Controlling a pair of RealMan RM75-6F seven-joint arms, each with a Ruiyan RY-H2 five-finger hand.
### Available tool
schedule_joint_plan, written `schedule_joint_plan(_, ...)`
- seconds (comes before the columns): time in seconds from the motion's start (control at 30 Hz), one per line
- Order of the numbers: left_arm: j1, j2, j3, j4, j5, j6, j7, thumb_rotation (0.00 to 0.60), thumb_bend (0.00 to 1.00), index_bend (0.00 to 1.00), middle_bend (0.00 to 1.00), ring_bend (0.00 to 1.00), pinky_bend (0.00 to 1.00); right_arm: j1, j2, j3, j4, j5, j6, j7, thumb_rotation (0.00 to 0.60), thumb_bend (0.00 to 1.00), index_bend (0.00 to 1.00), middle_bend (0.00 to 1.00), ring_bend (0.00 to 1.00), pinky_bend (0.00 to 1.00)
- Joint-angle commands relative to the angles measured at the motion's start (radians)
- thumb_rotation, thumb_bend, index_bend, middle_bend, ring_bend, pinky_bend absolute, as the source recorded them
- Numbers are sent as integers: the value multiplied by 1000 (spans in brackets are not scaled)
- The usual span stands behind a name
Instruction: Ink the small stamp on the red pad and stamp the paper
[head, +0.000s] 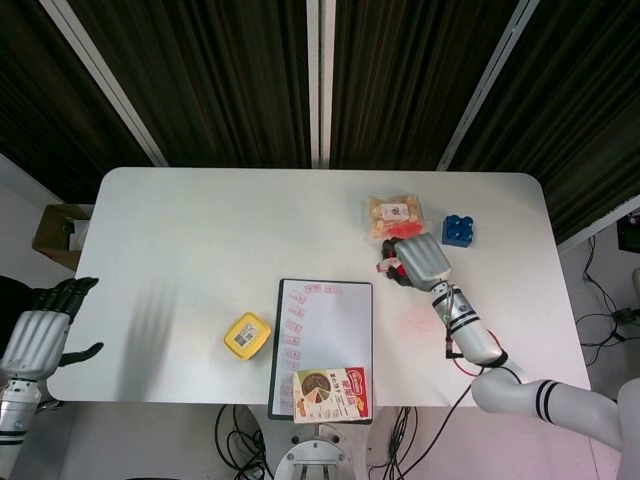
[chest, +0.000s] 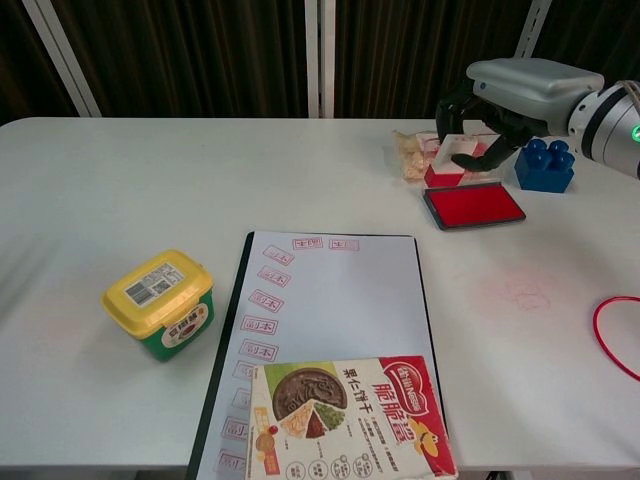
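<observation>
My right hand (chest: 512, 86) pinches the small white stamp (chest: 446, 158), whose red underside faces down. The stamp hangs in the air just past the left end of the red ink pad (chest: 473, 205), above the table. In the head view the right hand (head: 421, 257) covers most of the pad, and the stamp (head: 391, 264) pokes out at its left side. The white paper (chest: 335, 295) on its dark board lies nearer the front, with rows of red stamp marks along its top and left edges; the paper (head: 330, 330) is left of and below the hand. My left hand (head: 36, 338) hangs open off the table's left edge.
A yellow-lidded tub (chest: 160, 303) stands left of the paper. A snack box (chest: 345, 415) lies across the paper's near end. A clear snack bag (chest: 412, 150) and a blue brick (chest: 545, 165) sit behind the pad. A red ring (chest: 605, 302) lies at the right edge.
</observation>
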Motion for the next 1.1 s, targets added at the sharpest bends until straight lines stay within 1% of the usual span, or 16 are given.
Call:
schedule_joint_plan(0.03,4,2,1,3,1,4,-5,600,0,123,138,117,203,9,-69,16,-87,133,47,-177,600,458,1000,875,899,1000)
schedule_joint_plan(0.2,8,6,2,6,2,10,-15,600,0,123,138,117,203,31,-136,20,-103,230,73,-284,600,461,1000,875,902,1000)
schedule_joint_plan(0.33,9,8,1,8,3,11,-18,600,0,123,138,117,204,45,-173,19,-90,274,85,-331,600,464,1000,875,902,1000)
schedule_joint_plan(0.57,9,7,0,14,-1,7,-26,600,0,123,138,117,203,57,-220,25,-60,316,105,-357,600,470,1000,876,906,1000)
schedule_joint_plan(0.87,8,6,0,22,1,5,-34,600,0,123,138,117,203,76,-285,46,-12,358,123,-374,600,475,1000,876,909,1000)
schedule_joint_plan(1.1,13,7,1,31,0,9,-47,600,0,123,138,117,203,82,-318,42,15,375,133,-394,600,477,1000,879,909,1000)
